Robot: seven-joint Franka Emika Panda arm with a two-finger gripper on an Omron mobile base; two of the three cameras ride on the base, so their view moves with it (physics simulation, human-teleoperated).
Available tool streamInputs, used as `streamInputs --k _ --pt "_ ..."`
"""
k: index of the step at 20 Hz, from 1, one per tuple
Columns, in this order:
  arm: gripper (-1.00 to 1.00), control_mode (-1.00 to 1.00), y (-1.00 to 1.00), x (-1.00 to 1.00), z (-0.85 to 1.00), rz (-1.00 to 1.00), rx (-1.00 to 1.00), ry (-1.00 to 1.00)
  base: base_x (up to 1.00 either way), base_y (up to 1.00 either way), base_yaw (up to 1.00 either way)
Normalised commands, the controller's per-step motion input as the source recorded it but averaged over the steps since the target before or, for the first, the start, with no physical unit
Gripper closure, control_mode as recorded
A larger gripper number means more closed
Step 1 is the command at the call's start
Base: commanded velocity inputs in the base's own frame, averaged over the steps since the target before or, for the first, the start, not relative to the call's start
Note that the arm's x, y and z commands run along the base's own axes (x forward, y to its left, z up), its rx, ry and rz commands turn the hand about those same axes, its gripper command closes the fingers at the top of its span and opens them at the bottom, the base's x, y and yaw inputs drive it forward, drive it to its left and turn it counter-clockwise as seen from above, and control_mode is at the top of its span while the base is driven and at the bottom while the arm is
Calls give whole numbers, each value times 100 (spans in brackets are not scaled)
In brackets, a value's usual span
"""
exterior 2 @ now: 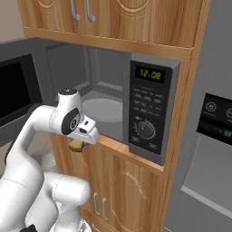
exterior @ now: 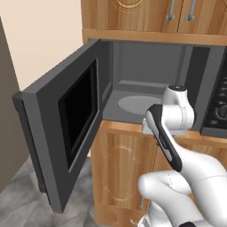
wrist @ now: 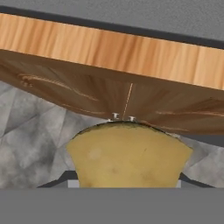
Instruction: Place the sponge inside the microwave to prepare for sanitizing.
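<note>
- Below the microwave (exterior 2: 152,108) sill, at 7 o'clock from its turntable (exterior 2: 102,110), I see my gripper (exterior 2: 79,146) pointing down.
- Jaws sit partly spread, pinching the sponge (wrist: 127,155) between them.
- Microwave door (exterior: 62,124) stands swung wide open.

Green digits "12:08" glow on the microwave (exterior 2: 136,108) panel's display (exterior 2: 151,74).
</note>
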Motion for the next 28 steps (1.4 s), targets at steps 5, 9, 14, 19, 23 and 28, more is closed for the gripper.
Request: streamInputs --k 5,9,14,19,23,28 --pt "100 100 0 0 0 0 0 0 27 5 0" --pt "100 100 0 0 0 0 0 0 22 20 0" --pt "100 100 0 0 0 0 0 0 15 15 0" --pt "100 -100 0 0 0 0 0 -1 1 3 0" --pt "100 -100 1 0 8 0 -4 -14 0 0 0" --pt "100 -100 0 0 22 0 -8 -22 0 0 0"
